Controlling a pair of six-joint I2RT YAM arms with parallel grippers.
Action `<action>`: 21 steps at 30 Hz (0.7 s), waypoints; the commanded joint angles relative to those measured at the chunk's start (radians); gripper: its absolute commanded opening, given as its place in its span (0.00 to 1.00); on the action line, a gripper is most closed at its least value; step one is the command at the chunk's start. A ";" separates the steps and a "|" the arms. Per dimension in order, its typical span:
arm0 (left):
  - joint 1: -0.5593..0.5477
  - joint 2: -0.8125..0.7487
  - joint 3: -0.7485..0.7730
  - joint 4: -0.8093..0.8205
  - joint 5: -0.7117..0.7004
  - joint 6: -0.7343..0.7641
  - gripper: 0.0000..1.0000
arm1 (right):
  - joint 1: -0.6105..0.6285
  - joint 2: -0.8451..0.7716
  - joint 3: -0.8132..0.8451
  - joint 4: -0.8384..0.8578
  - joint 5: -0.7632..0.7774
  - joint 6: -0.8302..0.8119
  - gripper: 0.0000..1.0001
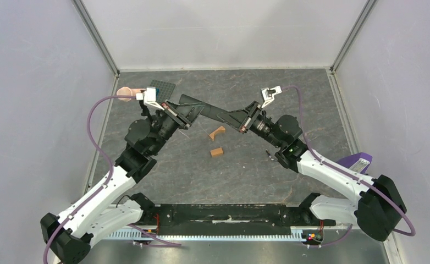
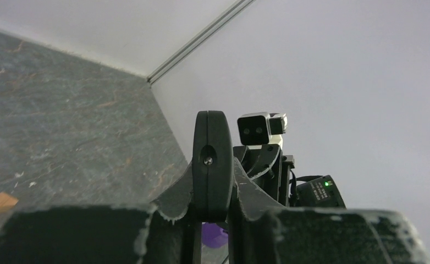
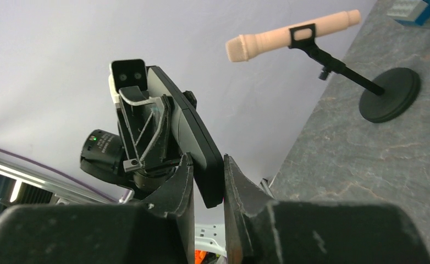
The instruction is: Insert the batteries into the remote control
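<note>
Mia: Closest in the overhead view is the black base rail (image 1: 224, 213), low in the frame between the two arms. What's beyond it?

Tom: Above centre, the remote control (image 1: 215, 113) is held between both arms and slants down to the right. The left gripper (image 1: 186, 110) is clamped on its left end and the right gripper (image 1: 246, 122) on its right end.

Mia: And on the table (image 1: 290, 93)?

Tom: Two orange blocks lie just below the remote, near each other but apart, the upper block (image 1: 217, 132) and the lower block (image 1: 217, 152). A peach microphone (image 1: 126, 93) stands in the upper left, with a dark studded plate (image 1: 162, 88) just beside it. A purple object (image 1: 361, 162) sits at the right edge, partly hidden by the right arm.

Mia: Left wrist view?

Tom: Its fingers (image 2: 174, 201) fill the bottom of the frame, pressed together on the remote's end. The end stands upright at centre, seen edge-on. Behind it, right of centre, is the other arm's wrist camera (image 2: 255, 129), and a green light (image 2: 327, 183) shows lower right. One orange block shows at the lower left edge.

Mia: Right wrist view?

Tom: Those fingers (image 3: 177, 190) pinch the remote's other end at bottom centre. The bar runs away up and left to the left arm's camera (image 3: 127, 71). The microphone lies across the upper right, and its round stand base (image 3: 391, 93) rests on the table at right. A blue piece (image 3: 424, 8) sits in the top right corner.
</note>
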 commanded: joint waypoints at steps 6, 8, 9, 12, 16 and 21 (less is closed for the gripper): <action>0.017 0.075 0.037 -0.022 -0.105 0.188 0.02 | -0.057 -0.001 -0.185 -0.007 -0.062 -0.072 0.24; 0.016 0.085 0.038 -0.020 -0.108 0.198 0.02 | -0.070 0.002 -0.207 0.007 -0.064 -0.063 0.28; 0.016 0.088 0.037 -0.019 -0.113 0.203 0.02 | -0.076 0.003 -0.219 0.022 -0.067 -0.059 0.31; 0.017 0.116 0.037 -0.012 -0.101 0.217 0.02 | -0.093 0.012 -0.242 0.049 -0.072 -0.053 0.39; 0.017 0.161 0.021 0.017 -0.088 0.213 0.02 | -0.124 0.020 -0.259 0.066 -0.086 -0.064 0.43; 0.017 0.207 0.029 0.043 -0.063 0.202 0.02 | -0.140 0.009 -0.253 0.117 -0.105 -0.103 0.68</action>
